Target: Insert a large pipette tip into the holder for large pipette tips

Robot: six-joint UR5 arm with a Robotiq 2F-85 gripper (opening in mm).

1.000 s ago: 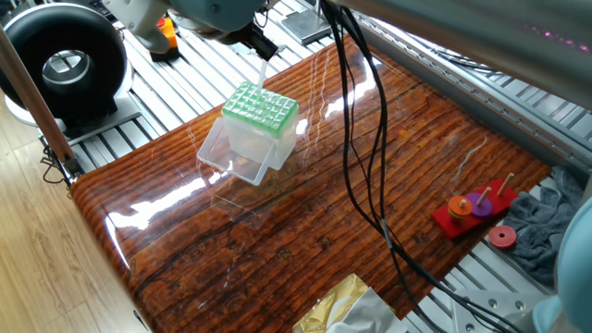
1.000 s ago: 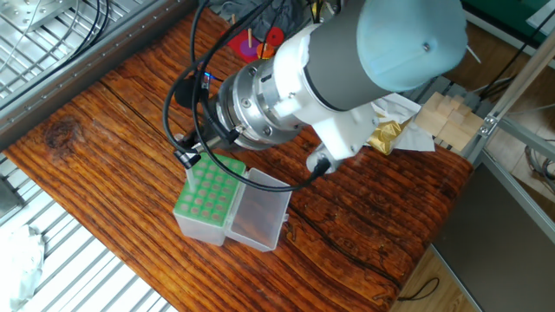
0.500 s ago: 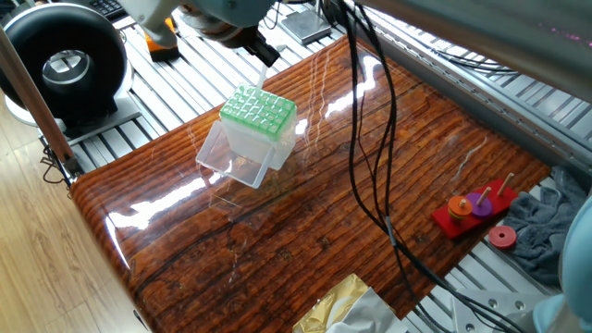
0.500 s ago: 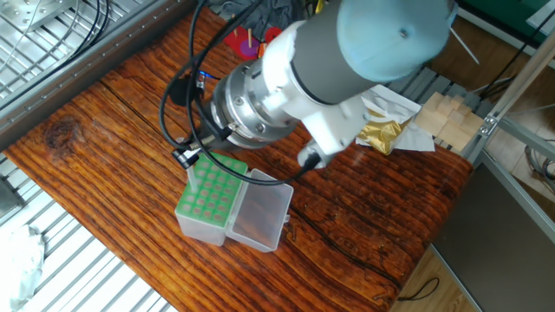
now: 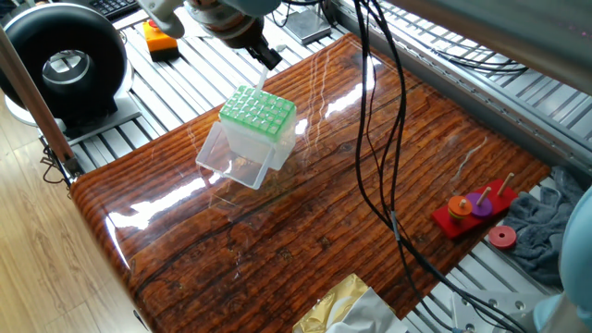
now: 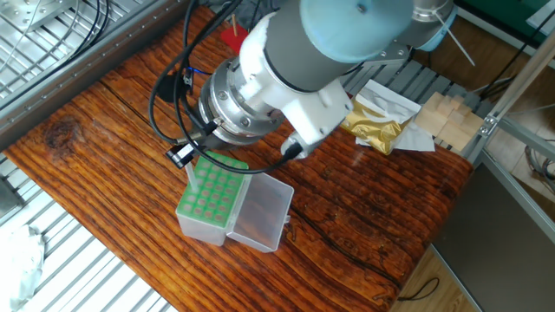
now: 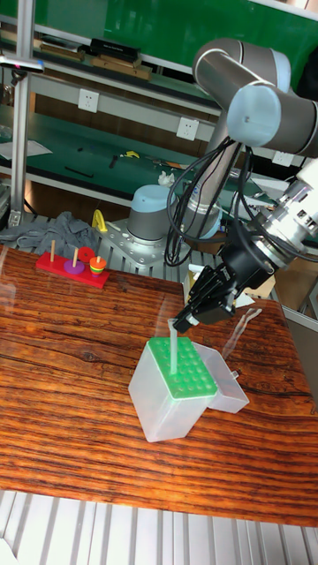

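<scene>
The holder for large pipette tips [image 5: 260,110] is a clear box with a green gridded rack, standing on the wooden table with its clear lid [image 5: 231,163] hinged open. My gripper [image 7: 182,325] hangs just above the rack's far edge, shut on the top of a large pipette tip [image 7: 174,353]. The translucent tip hangs nearly upright, its lower end down at the green rack [image 7: 186,367]. I cannot tell whether it sits in a hole. In the other fixed view the tip shows below the gripper [image 6: 185,154], over the green rack.
A red peg toy with rings [image 5: 474,211] stands near the table's right edge, by a grey cloth [image 5: 548,222]. Black cables [image 5: 370,148] hang across the table from the arm. A gold foil bag [image 6: 375,130] and wooden blocks [image 6: 443,113] lie off one end.
The arm has turned a little, still carrying the tip. The holder has not moved.
</scene>
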